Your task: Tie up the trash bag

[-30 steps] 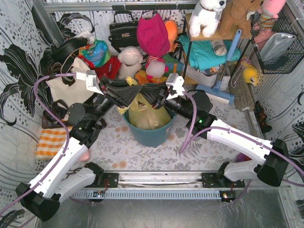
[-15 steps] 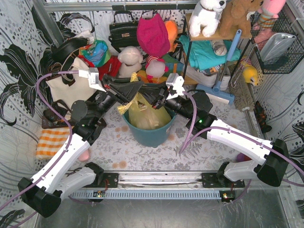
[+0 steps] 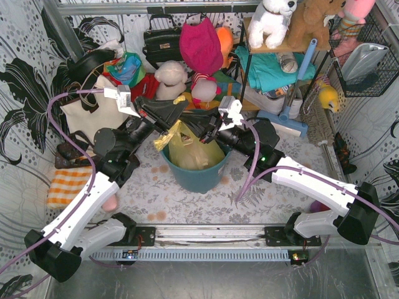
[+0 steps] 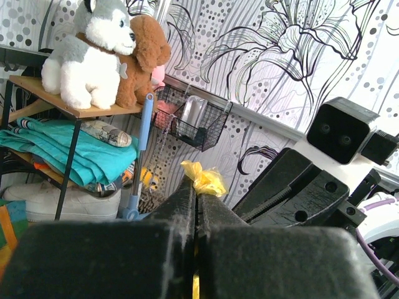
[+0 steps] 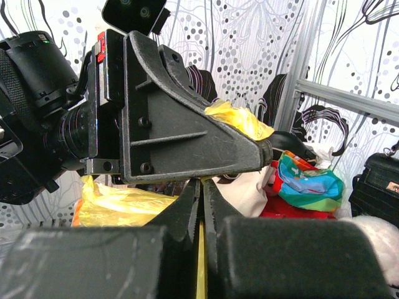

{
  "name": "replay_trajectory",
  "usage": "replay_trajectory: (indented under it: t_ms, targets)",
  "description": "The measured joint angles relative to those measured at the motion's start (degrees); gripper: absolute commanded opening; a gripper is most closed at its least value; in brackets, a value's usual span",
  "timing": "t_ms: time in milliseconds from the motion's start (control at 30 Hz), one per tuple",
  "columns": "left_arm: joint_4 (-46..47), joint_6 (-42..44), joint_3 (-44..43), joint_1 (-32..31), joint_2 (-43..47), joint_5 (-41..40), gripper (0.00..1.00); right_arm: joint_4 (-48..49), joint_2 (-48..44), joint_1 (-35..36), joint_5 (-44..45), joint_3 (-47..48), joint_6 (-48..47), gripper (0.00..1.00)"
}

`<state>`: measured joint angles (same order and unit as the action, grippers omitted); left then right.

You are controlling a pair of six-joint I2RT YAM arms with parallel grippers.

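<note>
The yellow-green trash bag (image 3: 194, 153) sits in the round teal bin (image 3: 198, 177) at the table's middle. Both grippers meet just above its mouth. My left gripper (image 3: 179, 116) reaches in from the left and is shut on a twisted end of the bag (image 4: 204, 177), which sticks out past its tips. My right gripper (image 3: 189, 120) comes from the right, directly under the left one, and is shut on a thin yellow strip of the bag (image 5: 201, 249). In the right wrist view a loose end of the bag hangs at the left, below the left gripper (image 5: 187, 140).
A cream tote bag (image 3: 87, 116) with black straps stands behind the left arm. An orange checked cloth (image 3: 66, 187) lies at the left edge. Plush toys (image 3: 171, 80) and handbags crowd the back. A shelf with teal cloth (image 3: 274, 68) and a blue-handled mop (image 3: 298, 87) stand back right.
The left gripper's jaws closed on the bag's twisted end and its wrist shifted slightly, over the bin. The right arm stayed where it was, still shut.
</note>
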<state>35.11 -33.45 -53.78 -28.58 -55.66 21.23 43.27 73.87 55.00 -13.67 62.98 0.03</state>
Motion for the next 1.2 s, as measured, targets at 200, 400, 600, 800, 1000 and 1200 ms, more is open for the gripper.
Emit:
replay_trajectory:
  t_ms: [200,400,600,800,1000,1200]
  targets:
    - [-0.6,0.0,-0.5,0.0,-0.1,-0.4,0.00,-1.4,-1.4,0.0,-0.9,-0.1,-0.4,0.49]
    - [-3.7,0.1,-1.9,0.0,-0.6,-1.7,0.00,-6.9,-6.9,0.0,-7.4,-0.4,-7.4,0.66]
    - [-11.3,-0.2,-6.1,0.0,-2.1,-4.0,0.00,-14.5,-10.5,0.4,-19.4,-0.4,-27.0,0.86]
    - [-19.3,-1.1,-9.9,0.0,-3.0,-6.0,0.00,-22.4,-8.4,0.8,-23.9,0.0,-48.2,0.72]
    - [-25.7,-2.6,-13.0,0.0,-4.3,-7.8,0.00,-23.5,-4.1,1.7,-24.0,0.8,-60.4,0.60]
    - [-29.3,-4.1,-13.4,0.0,-5.4,-8.2,0.00,-21.6,-0.5,3.0,-21.7,1.2,-67.6,0.56]
